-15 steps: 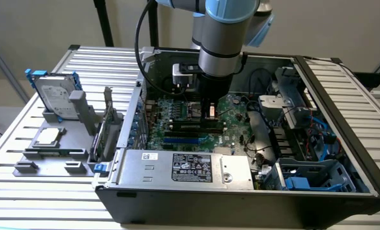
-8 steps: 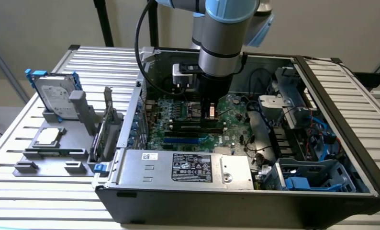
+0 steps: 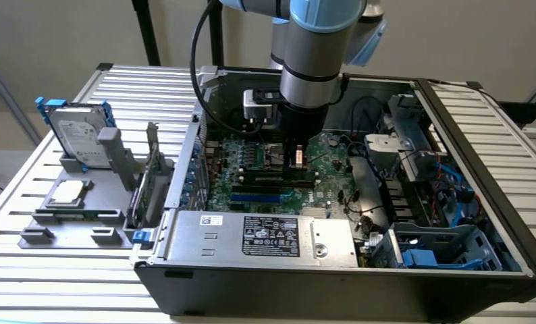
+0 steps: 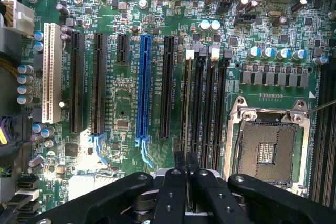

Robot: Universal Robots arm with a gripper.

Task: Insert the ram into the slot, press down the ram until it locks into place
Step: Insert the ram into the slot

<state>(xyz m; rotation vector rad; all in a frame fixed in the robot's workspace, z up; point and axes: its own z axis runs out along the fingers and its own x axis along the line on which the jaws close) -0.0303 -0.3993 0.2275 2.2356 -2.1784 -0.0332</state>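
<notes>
Pinching the ram [image 4: 188, 103] edge-on in its slot [image 4: 189, 55]
My matte black fingers [image 4: 180, 163] sit narrow around the thin green stick, upright in long black plastic.

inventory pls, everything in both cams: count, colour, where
table: one, silver slats.
PC case: one, black, open, on the table.
motherboard: one, green, inside the case.
CPU socket: one, silver.
memory slots: four, black, beside the CPU socket.
ram: one, edge-on, at the memory slot farthest from the socket.
expansion slots: one blue, one white, four black, side by side.
power supply: one, silver, at the case's near edge.
hard drive: one, silver, upright on the grey fixture, exterior view's left.
robot arm: one, grey and blue, reaching into the case.
gripper: one, black, shut on the ram.
</notes>
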